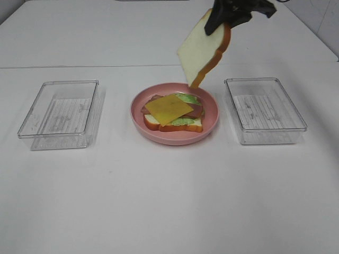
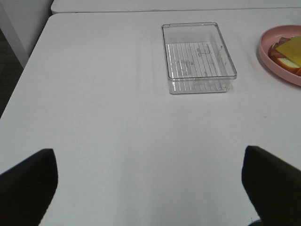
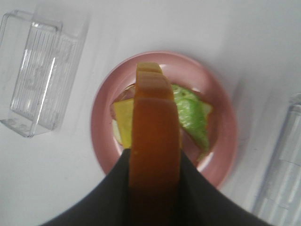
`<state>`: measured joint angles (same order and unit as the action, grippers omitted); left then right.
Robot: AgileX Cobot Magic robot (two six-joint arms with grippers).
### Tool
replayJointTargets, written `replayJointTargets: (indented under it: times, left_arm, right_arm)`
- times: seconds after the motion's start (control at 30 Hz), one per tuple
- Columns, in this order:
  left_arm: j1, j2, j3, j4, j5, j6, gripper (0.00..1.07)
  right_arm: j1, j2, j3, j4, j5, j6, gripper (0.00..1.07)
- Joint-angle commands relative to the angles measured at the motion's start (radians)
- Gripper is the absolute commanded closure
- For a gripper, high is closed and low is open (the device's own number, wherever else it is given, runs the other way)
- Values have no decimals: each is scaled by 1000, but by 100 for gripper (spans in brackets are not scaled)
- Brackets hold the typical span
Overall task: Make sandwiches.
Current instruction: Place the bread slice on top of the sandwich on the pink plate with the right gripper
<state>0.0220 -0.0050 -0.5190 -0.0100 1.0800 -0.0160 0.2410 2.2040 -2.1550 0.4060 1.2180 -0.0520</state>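
Observation:
A sandwich stack (image 1: pixel 173 112) lies on a round pink plate (image 1: pixel 211 128) at the table's middle: white bread at the bottom, green lettuce, bacon, and a yellow cheese slice (image 1: pixel 169 108) on top. My right gripper (image 1: pixel 226 18) is shut on a white bread slice (image 1: pixel 202 48) with orange-brown crust, holding it tilted in the air above the plate's far right rim. In the right wrist view the slice's crust edge (image 3: pixel 154 136) hangs over the plate (image 3: pixel 221 141). My left gripper (image 2: pixel 150 188) is open and empty, high over bare table far left of the plate.
An empty clear plastic box (image 1: pixel 61 114) stands left of the plate and a second one (image 1: pixel 264 109) stands right of it. The left box also shows in the left wrist view (image 2: pixel 196 57). The table's far left edge (image 2: pixel 28 61) drops off.

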Motion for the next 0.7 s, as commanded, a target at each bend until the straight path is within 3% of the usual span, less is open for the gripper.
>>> replayJointTargets:
  times: [0.03, 0.2, 0.7]
  left_arm:
    - [2, -12, 2, -8, -6, -3, 7]
    - [2, -12, 2, -8, -6, -3, 7]
    - [2, -12, 2, -8, -6, -3, 7]
  right_arm:
    - [40, 26, -6, 9, 47, -10, 105]
    - [110, 92, -6, 38, 41, -17, 105]
    - [134, 160, -6, 43, -56, -32, 105]
